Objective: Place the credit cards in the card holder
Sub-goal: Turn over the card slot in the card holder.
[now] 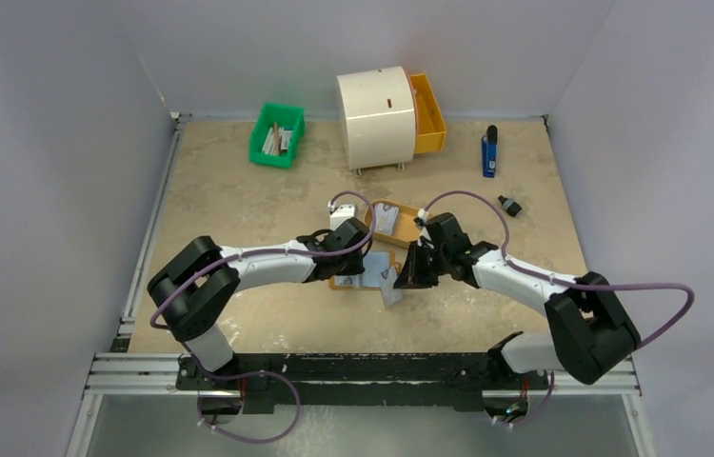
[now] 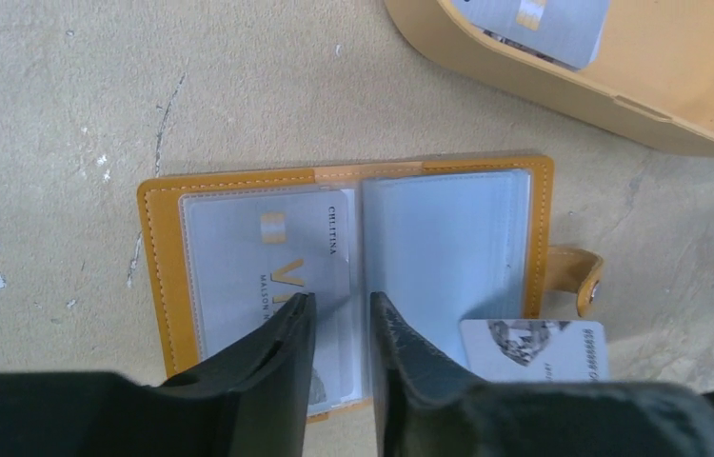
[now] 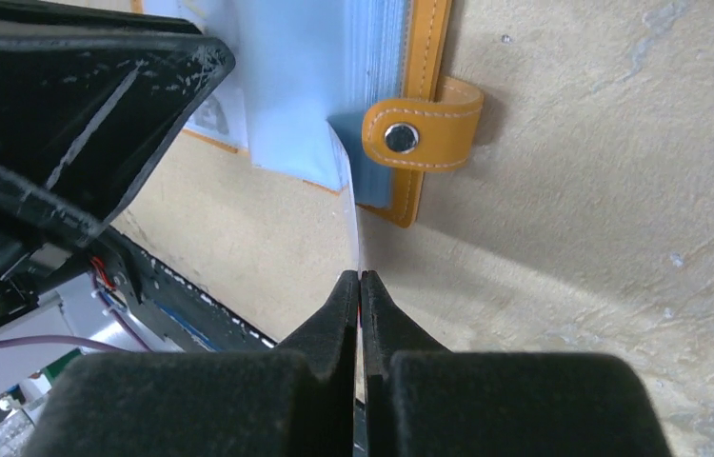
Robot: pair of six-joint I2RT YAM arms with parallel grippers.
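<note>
"Two grippers, what has each got?"

"I see my right gripper (image 3: 360,281) pinched tight on the edge of one credit card (image 2: 534,347), just beside the clasp side of the card holder (image 2: 155,276). My left gripper (image 2: 342,314) has its jaws a little apart, gripping nothing (tips over the middle fold)."

"And the holder?"

"Lying open on the table (image 2: 68,114), a sleeved card (image 2: 277,257) in its left page. A spare card (image 2: 548,24) sits in the orange tray (image 2: 563,90) nearby."

Orange-tan folding leather card holder (image 2: 158,276): pale stitching, blue-grey clear sleeves.
Pale grey sleeved plastic card (image 2: 267,257): gold lettering.
White loose plastic card (image 2: 534,347): dark print.
Orange-tan oval plastic tray (image 2: 544,86): plain.
Beige stone-look tabletop (image 2: 239,86): mottled.
</note>
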